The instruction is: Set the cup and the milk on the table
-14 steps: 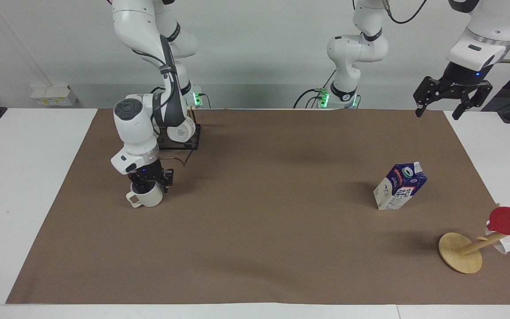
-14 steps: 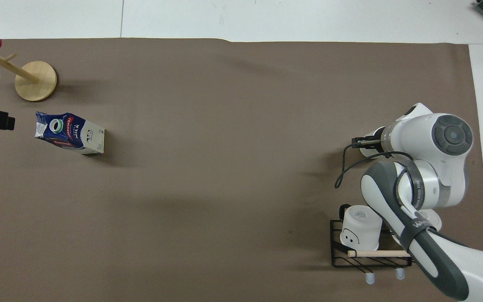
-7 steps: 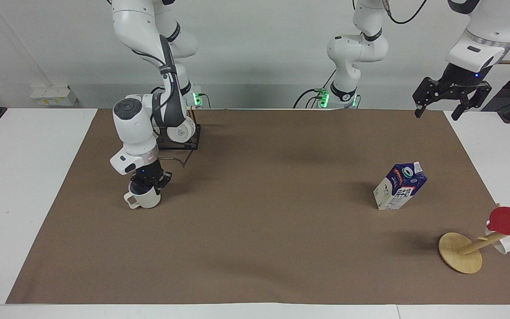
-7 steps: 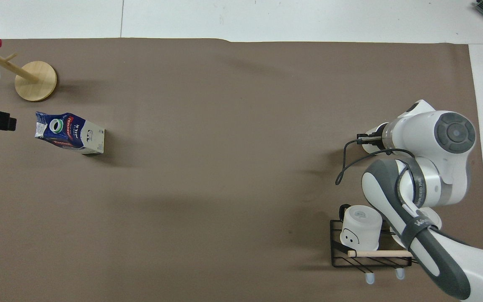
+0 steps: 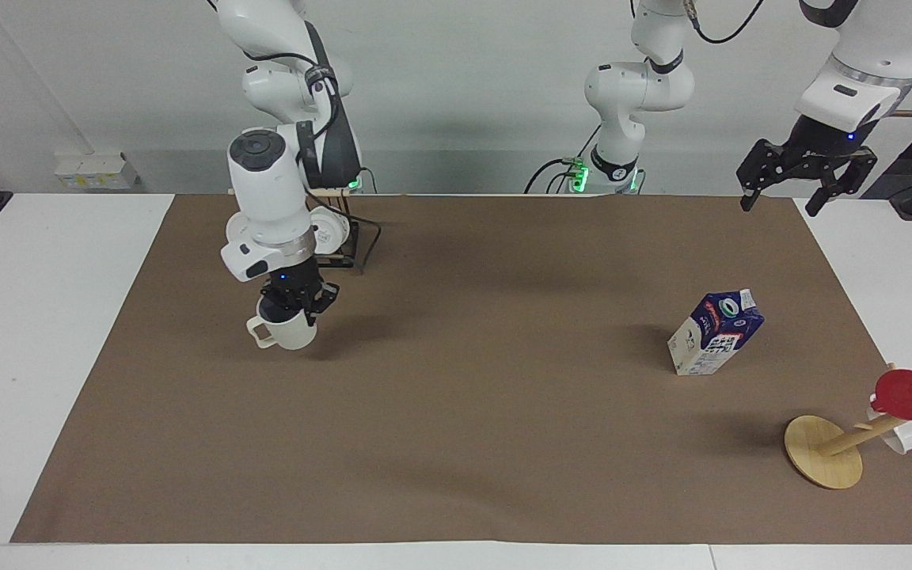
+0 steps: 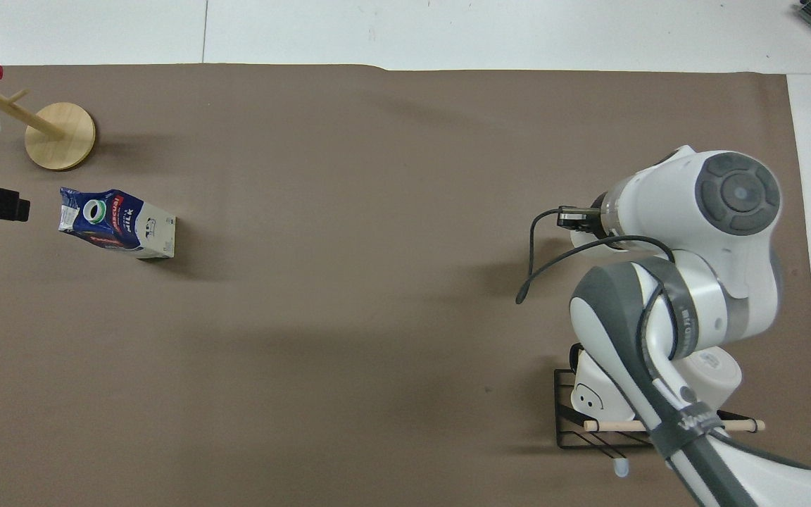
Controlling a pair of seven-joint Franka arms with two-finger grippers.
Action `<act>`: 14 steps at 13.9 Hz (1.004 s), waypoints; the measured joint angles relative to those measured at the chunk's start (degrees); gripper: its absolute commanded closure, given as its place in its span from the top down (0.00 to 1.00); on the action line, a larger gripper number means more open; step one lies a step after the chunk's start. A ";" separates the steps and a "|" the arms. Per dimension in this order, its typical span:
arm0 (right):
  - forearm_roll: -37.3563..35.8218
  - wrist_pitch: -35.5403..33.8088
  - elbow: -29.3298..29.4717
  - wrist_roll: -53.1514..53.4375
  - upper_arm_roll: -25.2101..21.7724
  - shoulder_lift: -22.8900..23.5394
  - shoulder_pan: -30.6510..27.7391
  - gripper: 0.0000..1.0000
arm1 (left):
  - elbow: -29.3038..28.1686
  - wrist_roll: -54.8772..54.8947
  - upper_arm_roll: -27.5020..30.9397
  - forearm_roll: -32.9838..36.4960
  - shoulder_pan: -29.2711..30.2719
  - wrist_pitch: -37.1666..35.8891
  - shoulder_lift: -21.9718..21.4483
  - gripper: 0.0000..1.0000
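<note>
The cream-white cup (image 5: 286, 332) hangs upright from my right gripper (image 5: 294, 307), which is shut on its rim and holds it a little above the brown paper (image 5: 464, 412) of the table (image 5: 28, 317), toward the right arm's end. In the overhead view the arm hides most of the cup. The milk (image 5: 716, 332) (image 6: 117, 223) stands on the paper toward the left arm's end. My left gripper (image 5: 780, 203) is open and empty, raised over the table's edge nearer to the robots than the milk.
A black wire rack (image 5: 341, 247) (image 6: 588, 440) with two bright white mugs (image 6: 592, 394) stands near the right arm's base. A wooden mug tree (image 5: 822, 451) (image 6: 60, 135) carries a red cup (image 5: 911, 394) and a white mug (image 5: 895, 437), farther from the robots than the milk.
My right gripper has lifted the cup off the paper and carried it toward the table's middle. The left gripper and milk have stayed in place.
</note>
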 measured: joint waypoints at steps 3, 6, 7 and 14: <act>-0.01 -0.21 1.75 7.09 0.06 0.97 5.69 0.00 | -0.03 0.00 0.00 0.00 0.00 0.00 0.00 1.00; -0.16 -0.21 4.77 13.76 0.12 4.53 11.50 0.00 | -0.04 0.00 -0.01 0.00 0.00 0.00 0.00 1.00; -0.16 -0.21 5.41 14.95 0.11 5.70 12.95 0.00 | -0.04 0.00 -0.01 0.00 0.00 0.00 0.00 1.00; -3.29 5.22 6.61 22.93 0.06 12.50 19.25 0.00 | -0.06 0.00 -0.03 0.00 0.00 0.00 0.00 1.00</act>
